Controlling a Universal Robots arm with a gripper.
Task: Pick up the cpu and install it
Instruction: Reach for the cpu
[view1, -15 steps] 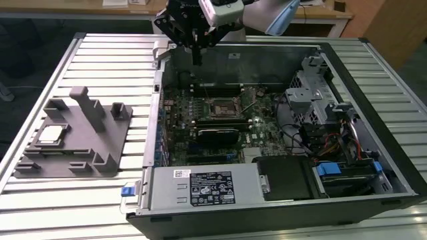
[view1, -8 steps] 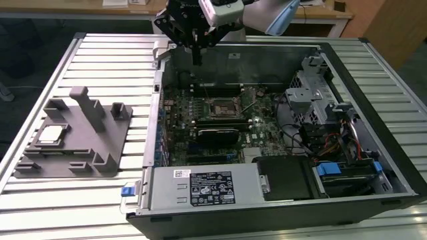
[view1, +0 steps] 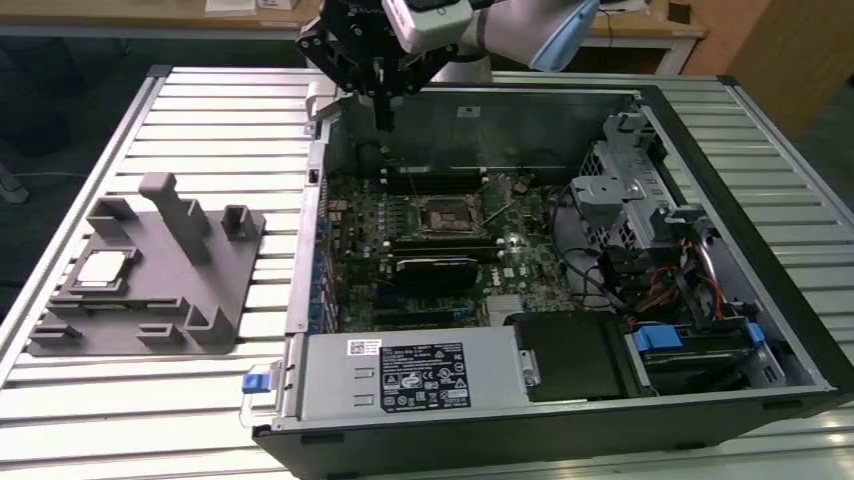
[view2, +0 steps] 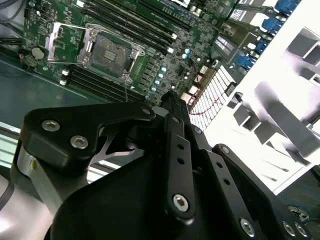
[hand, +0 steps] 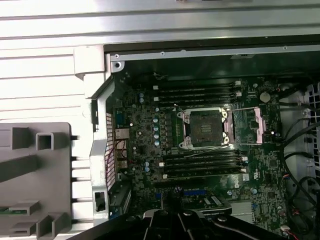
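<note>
The cpu (view1: 104, 268), a small silver-topped square, lies flat in a recess of the grey fixture (view1: 147, 290) at the exterior view's left, outside the computer case. My gripper (view1: 384, 125) hangs over the inside of the case, well away from the cpu, its dark fingers pressed together with nothing between them. The motherboard socket (view1: 447, 215) sits bare inside the case, nearer than the gripper. In both wrist views the socket (view2: 107, 50) (hand: 205, 129) shows its metal load plate (hand: 260, 125) swung open to one side. The gripper (view2: 170, 95) points almost straight down, at the board.
The open computer case (view1: 314, 200) stands on a slatted metal table (view1: 200, 120). Inside are memory slots (view1: 434, 183), a drive cage (view1: 627, 200), cables (view1: 667, 290) and a power supply (view1: 414, 375). The fixture has upright posts (view1: 167, 210).
</note>
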